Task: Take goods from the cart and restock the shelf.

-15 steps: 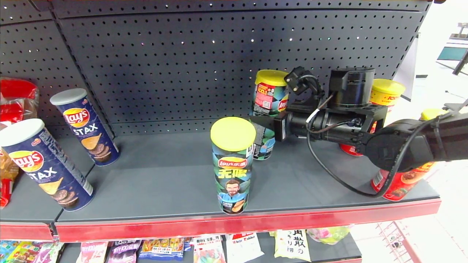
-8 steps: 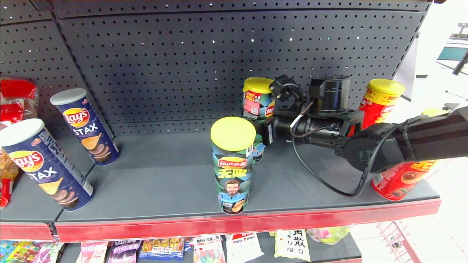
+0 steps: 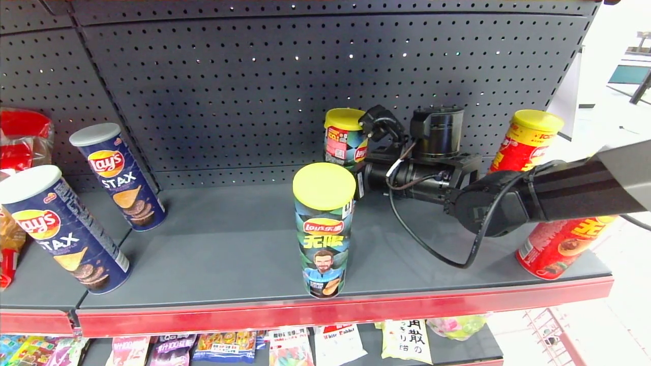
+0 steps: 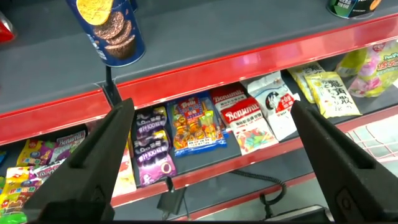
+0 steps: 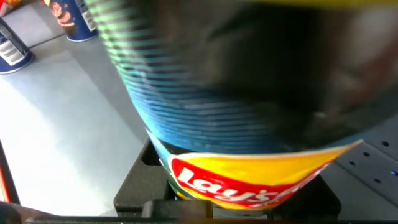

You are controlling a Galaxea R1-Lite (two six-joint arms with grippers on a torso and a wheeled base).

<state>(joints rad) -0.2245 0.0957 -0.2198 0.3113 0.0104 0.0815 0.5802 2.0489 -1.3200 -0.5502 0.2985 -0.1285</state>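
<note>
R end effector, frame centre, clamps yellow-lid chip can upright at shelf rear, right behind front can, prob. to start a back row. L end effector gapes wide, holding nothing.

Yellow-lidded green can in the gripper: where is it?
Head view, centre-right: the right gripper holds the green can behind the matching front can, near the pegboard.
</note>
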